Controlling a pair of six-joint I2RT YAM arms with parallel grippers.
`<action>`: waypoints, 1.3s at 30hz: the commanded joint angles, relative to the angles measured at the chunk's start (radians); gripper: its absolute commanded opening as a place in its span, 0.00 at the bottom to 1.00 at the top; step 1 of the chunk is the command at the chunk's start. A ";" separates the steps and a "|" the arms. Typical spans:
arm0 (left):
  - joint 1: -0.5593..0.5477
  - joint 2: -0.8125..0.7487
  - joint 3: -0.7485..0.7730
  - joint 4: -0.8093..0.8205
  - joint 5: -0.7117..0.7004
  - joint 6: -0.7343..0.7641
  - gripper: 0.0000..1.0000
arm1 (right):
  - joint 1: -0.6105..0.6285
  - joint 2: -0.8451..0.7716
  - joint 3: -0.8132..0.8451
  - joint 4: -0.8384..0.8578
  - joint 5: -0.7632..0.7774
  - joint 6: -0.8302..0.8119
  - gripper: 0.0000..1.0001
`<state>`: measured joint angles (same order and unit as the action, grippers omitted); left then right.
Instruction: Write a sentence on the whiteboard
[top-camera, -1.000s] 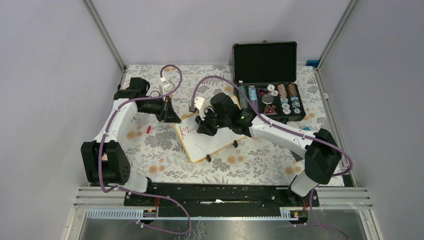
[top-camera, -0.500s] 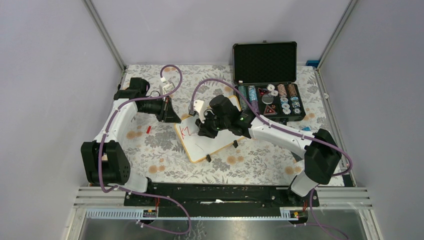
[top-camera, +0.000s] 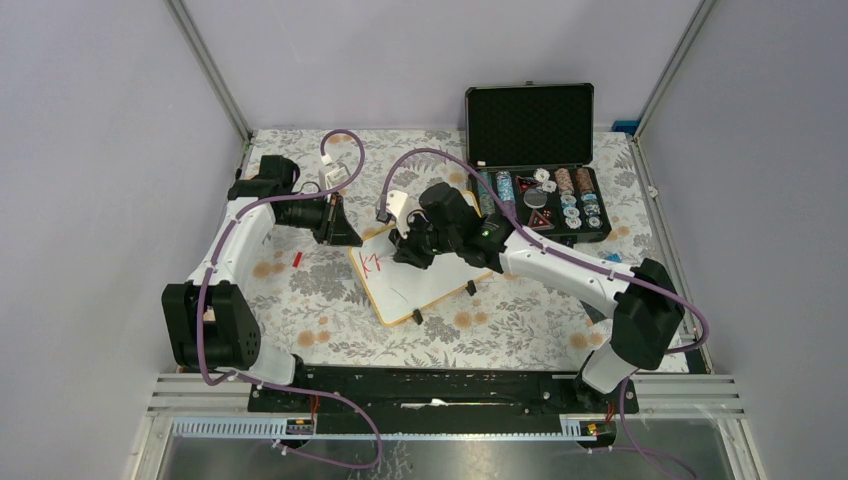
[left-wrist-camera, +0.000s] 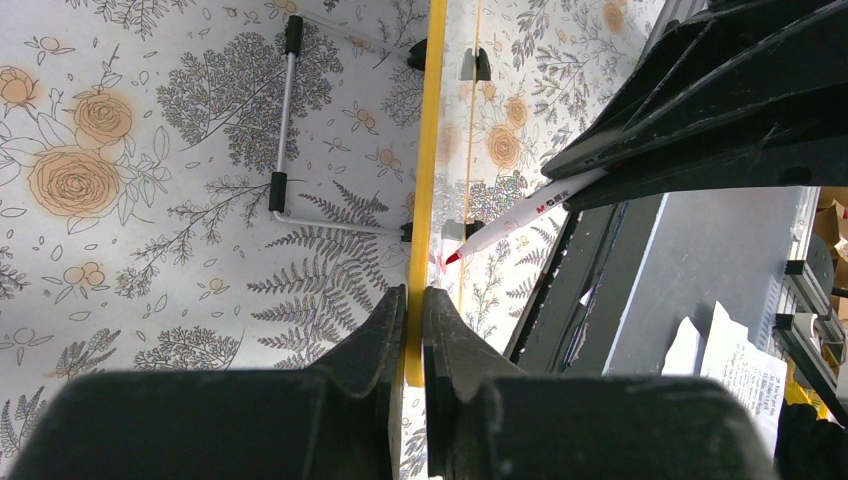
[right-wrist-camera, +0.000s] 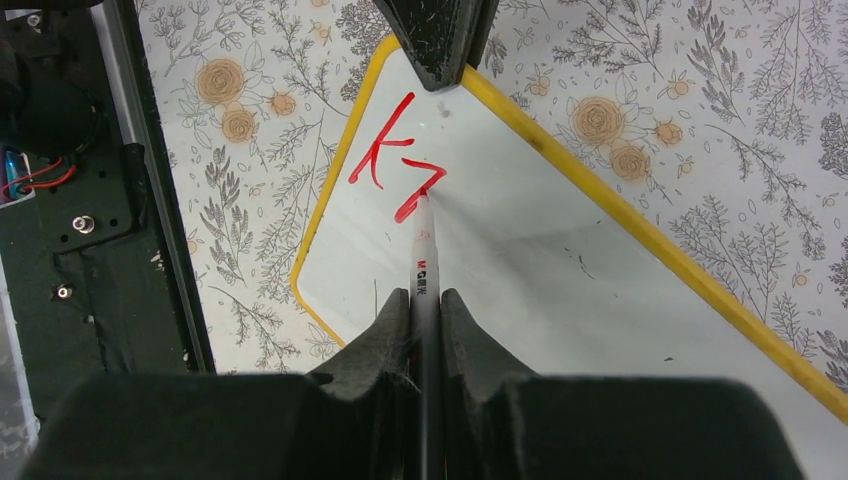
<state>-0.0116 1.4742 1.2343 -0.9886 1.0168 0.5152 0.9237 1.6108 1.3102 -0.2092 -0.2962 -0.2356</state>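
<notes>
One whiteboard (left-wrist-camera: 430, 120) edge pinched inside left claw (left-wrist-camera: 414, 297).

You were working in a robotics lab test cell, not a home or an office. Identify it by these features:

- Plain grey panel walls (top-camera: 100, 150) enclosed the table on three sides, joined by bare aluminium posts (top-camera: 207, 65).
- Two white-and-black arms, the left arm (top-camera: 235, 235) and the right arm (top-camera: 560, 265), were bolted to a black base rail (top-camera: 440, 385) at the near edge.
- Exposed purple cables (top-camera: 205, 330) ran along both arms.
- A floral table covering (top-camera: 300, 290) carried staged props: the whiteboard (top-camera: 400, 290), an open black case (top-camera: 530, 120) of chips and a small red object.
</notes>
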 joint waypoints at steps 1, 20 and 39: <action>-0.014 -0.020 -0.019 -0.010 0.013 0.014 0.00 | 0.003 -0.034 0.063 0.009 0.011 0.001 0.00; -0.016 -0.021 -0.022 -0.008 0.009 0.017 0.00 | 0.003 0.040 0.111 0.019 0.021 -0.001 0.00; -0.016 -0.015 -0.021 -0.009 0.010 0.019 0.00 | -0.019 -0.048 0.087 -0.020 -0.037 0.022 0.00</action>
<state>-0.0132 1.4742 1.2324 -0.9874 1.0149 0.5190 0.9218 1.6447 1.3769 -0.2287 -0.3008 -0.2291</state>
